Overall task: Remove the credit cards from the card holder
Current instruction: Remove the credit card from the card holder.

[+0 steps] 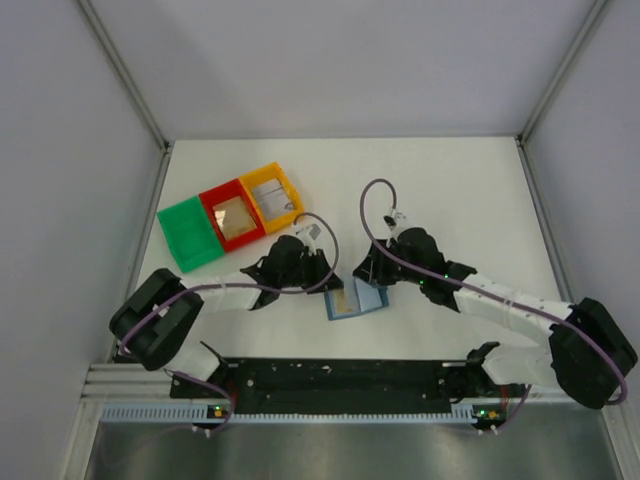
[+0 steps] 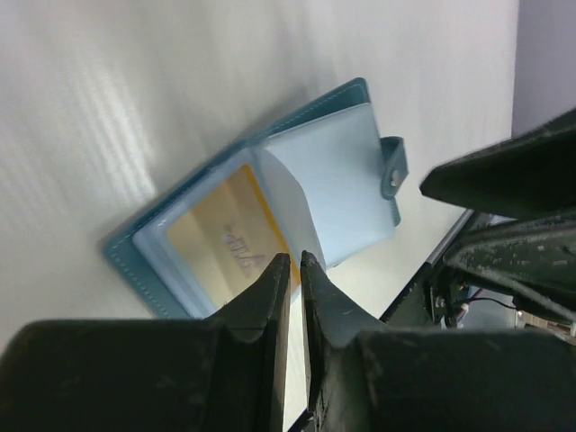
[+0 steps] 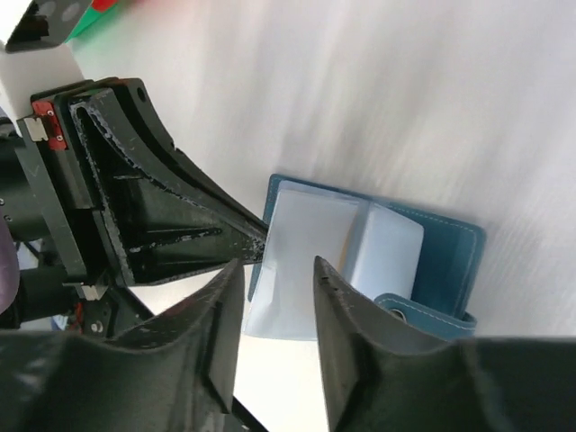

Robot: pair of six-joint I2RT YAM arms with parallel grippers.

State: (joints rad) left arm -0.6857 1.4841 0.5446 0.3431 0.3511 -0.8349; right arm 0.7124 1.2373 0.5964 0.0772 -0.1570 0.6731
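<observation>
**Both pincers at the open card holder**

We see the card holder [image 1: 357, 298] lying open on the white desk [image 1: 450, 190], near the front edge and between the two arms. A gold card [image 2: 225, 238] sits in its left pocket.

The left pincer [image 2: 295, 263] has its tips over the far edge of that card. Its fingers are drawn almost together, with only a sliver between them, and we cannot tell whether they pinch anything.

The right pincer [image 3: 277, 274] hangs spread apart over the pale pocket leaf [image 3: 310, 238], gripping nothing.

The green tray [image 1: 190, 232], red tray [image 1: 232, 215] and yellow tray [image 1: 272, 197] stand in a row well behind the left arm.
</observation>
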